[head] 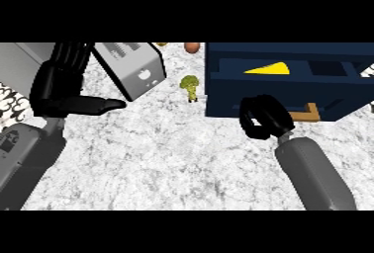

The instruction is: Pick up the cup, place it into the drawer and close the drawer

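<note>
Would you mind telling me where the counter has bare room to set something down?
The speckled white counter is bare between both forearms. It is clear of the grey toaster, green broccoli, dark blue drawer unit and right hand.

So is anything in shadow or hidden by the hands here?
Head view: the dark blue drawer unit has a shaded interior around a bright yellow wedge; the curled right hand overlaps its front; the speckled white counter looks evenly lit, without glare.
</note>
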`<move>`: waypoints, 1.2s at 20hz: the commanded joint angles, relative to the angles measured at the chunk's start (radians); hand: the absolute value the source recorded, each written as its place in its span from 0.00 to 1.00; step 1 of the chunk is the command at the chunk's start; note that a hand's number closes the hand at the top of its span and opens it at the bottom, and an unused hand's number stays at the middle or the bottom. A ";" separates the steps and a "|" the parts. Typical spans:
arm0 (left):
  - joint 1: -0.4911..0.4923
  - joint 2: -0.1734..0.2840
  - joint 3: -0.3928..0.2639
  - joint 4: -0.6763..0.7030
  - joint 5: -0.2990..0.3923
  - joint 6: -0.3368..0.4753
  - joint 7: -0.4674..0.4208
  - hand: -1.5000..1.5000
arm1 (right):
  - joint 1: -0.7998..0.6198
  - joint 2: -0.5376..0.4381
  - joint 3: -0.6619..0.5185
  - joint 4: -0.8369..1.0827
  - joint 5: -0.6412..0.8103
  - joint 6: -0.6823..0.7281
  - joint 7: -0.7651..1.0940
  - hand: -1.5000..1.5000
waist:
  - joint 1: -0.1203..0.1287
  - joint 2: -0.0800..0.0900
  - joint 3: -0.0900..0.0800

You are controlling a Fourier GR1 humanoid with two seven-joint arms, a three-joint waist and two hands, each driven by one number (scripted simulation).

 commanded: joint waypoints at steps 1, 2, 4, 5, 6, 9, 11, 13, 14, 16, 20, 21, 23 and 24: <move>0.052 0.018 0.024 -0.020 -0.006 -0.041 -0.013 0.00 | -0.151 -0.015 -0.087 0.289 -0.020 -0.054 -0.119 1.00 | 0.009 0.012 0.003; 0.087 0.007 0.025 -0.051 -0.012 -0.034 -0.026 0.00 | -0.201 0.025 -0.081 0.328 -0.009 -0.037 -0.076 1.00 | 0.007 0.008 0.003; 0.120 0.037 0.042 -0.078 0.011 -0.076 -0.023 0.00 | -0.225 0.007 -0.113 0.422 -0.016 -0.066 -0.116 1.00 | 0.026 0.013 0.003; 0.033 0.050 0.076 -0.025 0.043 -0.095 0.036 0.00 | -0.303 -0.013 -0.127 0.454 -0.023 -0.016 -0.114 1.00 | 0.020 0.018 0.004; 0.111 0.035 0.060 -0.038 0.017 -0.099 -0.012 0.00 | -0.305 -0.007 -0.134 0.499 -0.023 -0.033 -0.135 1.00 | 0.016 0.014 0.003; 0.101 0.023 0.043 -0.049 -0.006 -0.102 -0.015 0.00 | -0.382 -0.039 -0.172 0.611 -0.026 -0.037 -0.157 1.00 | 0.031 0.023 0.004; 0.058 0.037 0.072 -0.036 0.030 -0.117 0.033 0.00 | -0.415 -0.030 -0.194 0.653 -0.037 -0.033 -0.120 1.00 | 0.042 0.031 0.005; 0.098 0.037 0.074 -0.037 0.016 -0.144 -0.019 0.00 | -0.450 -0.076 -0.226 0.671 -0.066 0.004 -0.154 1.00 | 0.052 0.034 0.004; 0.092 0.001 0.046 -0.029 0.004 -0.132 -0.024 0.00 | -0.466 -0.092 -0.217 0.678 -0.054 0.014 -0.143 1.00 | 0.052 0.039 0.004; 0.090 0.026 0.062 -0.069 0.015 -0.131 0.004 0.00 | -0.451 -0.104 -0.228 0.703 -0.066 0.020 -0.160 1.00 | 0.062 0.035 0.006; 0.131 0.007 0.046 -0.051 0.011 -0.172 -0.034 0.00 | -0.478 -0.139 -0.253 0.708 -0.093 0.050 -0.184 1.00 | 0.069 0.039 0.005; 0.108 0.014 0.056 -0.024 0.009 -0.175 -0.030 0.00 | -0.458 -0.131 -0.268 0.702 -0.111 0.030 -0.219 1.00 | 0.065 0.048 0.006; 0.135 0.000 0.051 -0.034 0.015 -0.191 -0.048 0.00 | -0.493 -0.137 -0.283 0.700 -0.125 0.047 -0.199 1.00 | 0.081 0.048 0.005; 0.111 -0.004 0.052 -0.007 0.016 -0.195 -0.040 0.00 | -0.486 -0.114 -0.282 0.699 -0.125 0.026 -0.200 1.00 | 0.071 0.054 0.005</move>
